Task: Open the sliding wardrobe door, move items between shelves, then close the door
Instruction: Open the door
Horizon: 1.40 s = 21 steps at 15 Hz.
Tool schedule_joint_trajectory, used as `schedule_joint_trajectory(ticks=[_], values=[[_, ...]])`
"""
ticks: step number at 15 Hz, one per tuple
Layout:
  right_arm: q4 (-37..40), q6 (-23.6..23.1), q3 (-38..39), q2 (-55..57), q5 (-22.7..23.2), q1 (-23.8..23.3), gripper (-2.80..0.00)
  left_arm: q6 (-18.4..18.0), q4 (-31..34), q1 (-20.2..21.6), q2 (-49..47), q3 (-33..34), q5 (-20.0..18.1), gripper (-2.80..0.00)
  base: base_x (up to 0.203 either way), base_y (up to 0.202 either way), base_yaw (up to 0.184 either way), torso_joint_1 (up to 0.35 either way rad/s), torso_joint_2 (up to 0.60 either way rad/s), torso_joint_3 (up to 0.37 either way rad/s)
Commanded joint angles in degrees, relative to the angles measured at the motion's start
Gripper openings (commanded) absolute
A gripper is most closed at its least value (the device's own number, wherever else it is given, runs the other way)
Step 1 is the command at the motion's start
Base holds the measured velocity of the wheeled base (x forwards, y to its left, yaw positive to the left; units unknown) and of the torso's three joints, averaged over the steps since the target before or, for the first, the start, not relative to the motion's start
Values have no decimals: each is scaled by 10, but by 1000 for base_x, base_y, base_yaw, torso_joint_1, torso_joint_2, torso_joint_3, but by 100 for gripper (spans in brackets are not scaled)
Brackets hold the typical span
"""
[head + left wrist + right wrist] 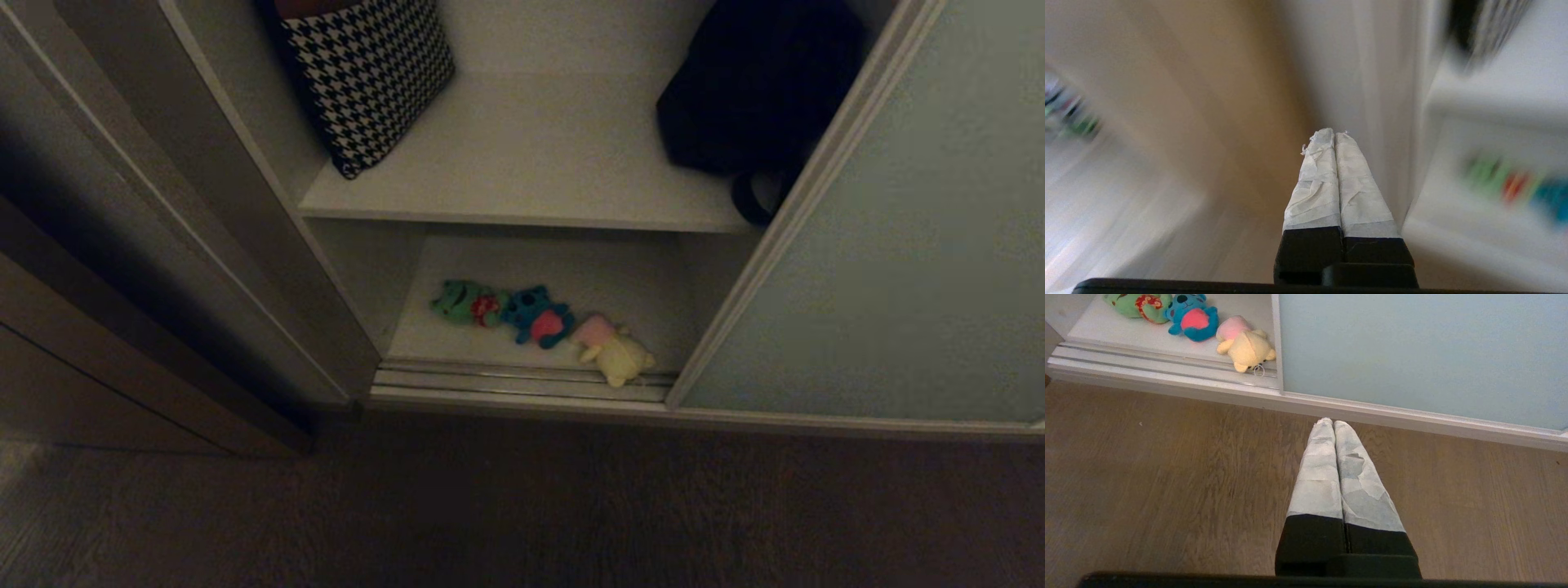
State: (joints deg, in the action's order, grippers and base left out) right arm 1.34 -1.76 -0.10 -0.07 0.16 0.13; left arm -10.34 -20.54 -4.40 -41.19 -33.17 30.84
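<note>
Flanking upper shelf (531,163) — houndstooth bag (367,77), black bag (755,86)

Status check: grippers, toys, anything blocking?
Left gripper shut, empty, outside the wardrobe. Right gripper shut, empty, over the floor. Sliding door open; three toys on lower shelf. Yellow toy overhangs the floor track.

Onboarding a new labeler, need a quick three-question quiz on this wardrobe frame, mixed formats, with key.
1. True or false: the grey-green sliding wardrobe door covers the three small plush toys.
2. Which toy lies nearest the ribbed metal floor track? A green plush toy B blue plush toy with pink belly C cream-yellow plush toy
3. Fill in: the houndstooth bag sits on the ____ off-white shelf.

Key: 1 false; 2 C; 3 upper
</note>
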Motion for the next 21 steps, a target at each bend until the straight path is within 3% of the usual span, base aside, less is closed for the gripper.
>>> schedule_joint_trajectory(ticks=[1,5,7,9,12,14,16,19,21], values=[[0,0,0,0,0,0,-280,24,42,41,166,108,0,-280,0,0,0,0,0,0],[0,0,0,-1,0,0,-280,75,71,62,276,255,-31,-280,0,0,0,0,0,0],[0,0,0,0,0,0,-280,91,88,54,318,296,-124,-280,0,0,0,0,0,0],[0,0,0,0,0,0,-280,94,116,51,369,309,-183,-280,0,0,0,0,0,0],[0,0,0,-1,0,0,-280,75,207,50,413,311,-285,-280,0,0,0,0,0,0],[0,0,0,0,0,0,-280,16,208,49,410,329,-342,-280,0,0,0,0,0,0],[0,0,0,0,0,0,-280,16,228,49,410,323,-346,-280,0,0,0,0,0,0],[0,0,0,0,0,0,-280,57,207,48,411,330,-333,-280,0,0,0,0,0,0],[1,0,0,0,0,0,-280,59,204,48,411,331,-322,-280,0,0,0,0,0,0]])
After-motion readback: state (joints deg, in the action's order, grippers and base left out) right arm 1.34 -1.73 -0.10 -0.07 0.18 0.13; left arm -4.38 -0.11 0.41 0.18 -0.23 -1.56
